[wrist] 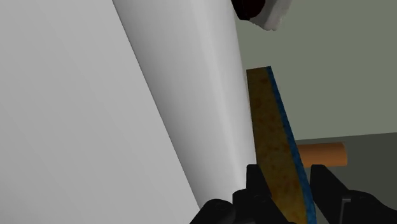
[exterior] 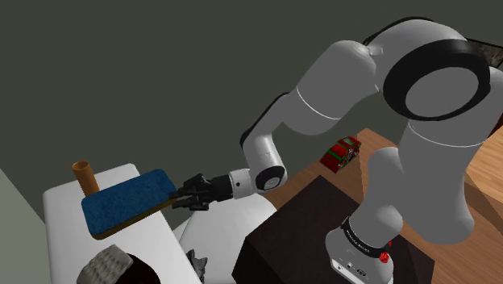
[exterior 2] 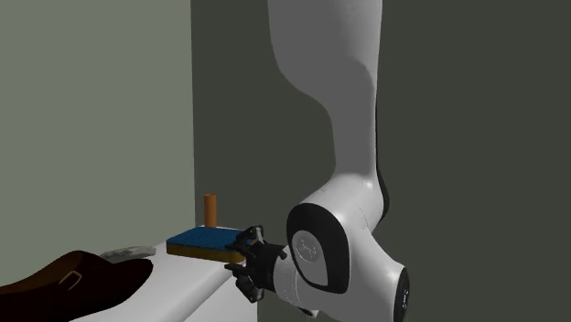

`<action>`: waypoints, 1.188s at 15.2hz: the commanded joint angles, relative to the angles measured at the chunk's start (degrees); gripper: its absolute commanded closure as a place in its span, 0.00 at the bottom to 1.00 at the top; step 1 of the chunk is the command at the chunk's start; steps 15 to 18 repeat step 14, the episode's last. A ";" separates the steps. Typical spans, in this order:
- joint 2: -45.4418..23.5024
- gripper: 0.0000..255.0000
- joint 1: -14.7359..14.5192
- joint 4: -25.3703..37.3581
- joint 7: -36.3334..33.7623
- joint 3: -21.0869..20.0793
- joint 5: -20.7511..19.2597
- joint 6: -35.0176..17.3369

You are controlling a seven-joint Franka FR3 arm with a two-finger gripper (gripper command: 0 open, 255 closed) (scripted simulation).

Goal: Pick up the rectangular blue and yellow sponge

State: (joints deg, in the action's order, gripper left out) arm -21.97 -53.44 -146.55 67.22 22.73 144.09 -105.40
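Observation:
The sponge [exterior: 127,202] is a flat rectangle, blue on top with a yellow-brown underside, held level just above the white surface [exterior: 68,222]. My black gripper [exterior: 179,196] is shut on its near edge, reaching in sideways. In the second exterior view the sponge [exterior 2: 206,241] sticks out from the gripper [exterior 2: 245,250] over the white top. In the wrist view the sponge [wrist: 277,146] runs edge-on away from the gripper [wrist: 289,181], its yellow face toward the white surface, clasped between both fingers [wrist: 256,178].
An orange-brown cylinder [exterior: 84,176] stands upright just beyond the sponge. A dark brown object with a pale woolly lining [exterior: 113,266] lies on the white surface nearer the camera. A small grey object [exterior: 197,263] lies beside the white surface. A red toy car [exterior: 342,152] rests on the wooden floor.

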 commanded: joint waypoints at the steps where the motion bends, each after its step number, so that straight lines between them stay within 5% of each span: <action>1: 1.96 1.00 -0.20 -0.41 -0.47 0.39 -0.68 -1.39; 12: 13.06 1.00 -1.39 -2.28 -3.06 1.58 -3.86 -10.19; 18: 13.21 1.00 -1.39 -2.30 -3.10 1.58 -3.91 -10.31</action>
